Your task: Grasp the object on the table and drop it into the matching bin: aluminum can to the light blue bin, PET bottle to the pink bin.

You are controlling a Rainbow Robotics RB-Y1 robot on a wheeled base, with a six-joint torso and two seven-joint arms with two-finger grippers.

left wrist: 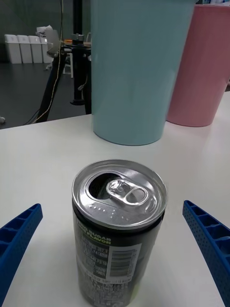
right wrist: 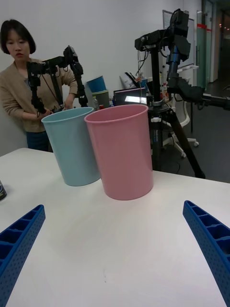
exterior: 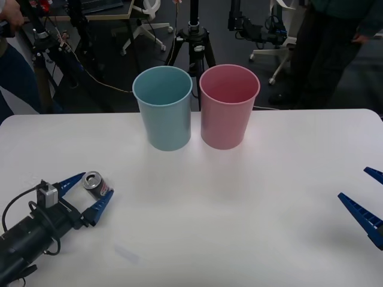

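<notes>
Front view, and the left gripper (exterior: pixel 91 194) sits low at the near left of the white table (exterior: pixel 239 227), its blue ribbed fingers spread wide with the aluminum can (exterior: pixel 96 184) right between them. The can stands upright, long axis vertical, silver pull-tab top facing up, red mark showing on its side. It sits closer to the fingertips than to the gripper's body, and there's a clear gap of tabletop on each side, so neither finger is touching it.

Over to the left wrist view: the aluminum can (left wrist: pixel 119 225) is dead centre between the two fingers (left wrist: pixel 210 244), one finger out at each corner, well off the can's sides. Top is opened, tab lying flat, barcode and small print facing the camera on the dark body. Beyond it stand the light blue bin (left wrist: pixel 136 72) and, beside that, the pink bin (left wrist: pixel 203 67).

Back on the front view, the light blue bin (exterior: pixel 163 110) and pink bin (exterior: pixel 228 107) stand upright side by side at the far middle of the table, rims just about meeting, blue one on the robot's left. The can is well apart from both.

Right gripper (exterior: pixel 370 198) waits at the near right edge of the table, jaws apart, nothing between them; in its wrist view the fingers (right wrist: pixel 211 240) frame bare tabletop before the bins.
</notes>
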